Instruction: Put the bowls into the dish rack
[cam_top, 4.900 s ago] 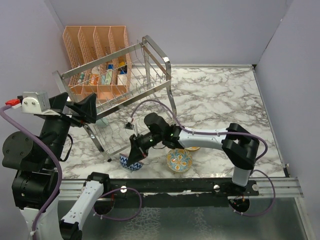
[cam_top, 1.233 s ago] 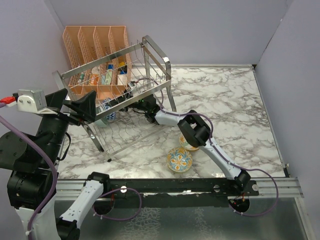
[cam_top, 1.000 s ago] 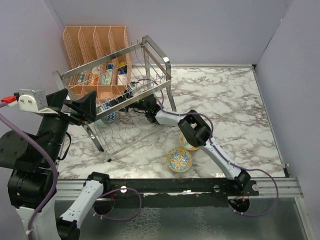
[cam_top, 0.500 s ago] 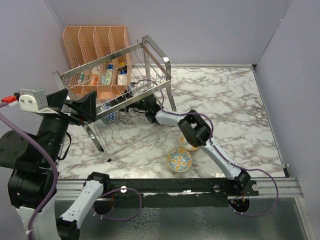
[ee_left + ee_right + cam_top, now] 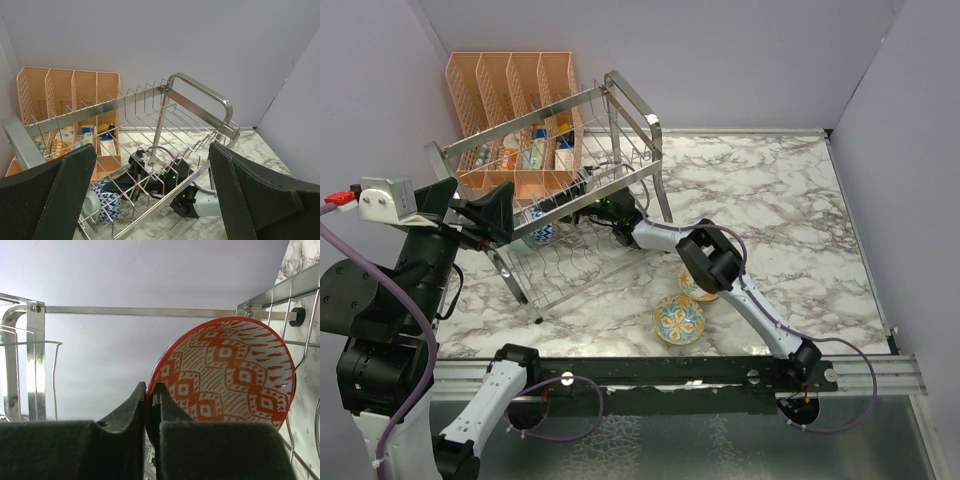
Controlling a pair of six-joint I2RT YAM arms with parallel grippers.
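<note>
Marble tabletop (image 5: 770, 200) is shown, with a flowery bowl (image 5: 678, 320) and a second bowl (image 5: 696, 293) not yet loaded. A third bowl (image 5: 230, 375) is pinched at its rim by the right tool (image 5: 151, 386), on edge inside the dish rack (image 5: 634, 100) so it can stand. The left tool (image 5: 150, 150) is spread wide, empty.

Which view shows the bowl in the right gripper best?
Right wrist: the bowl is large in the frame, rim pinched by the right gripper. Top external and left wrist show only its blue outside through the dish rack.
</note>
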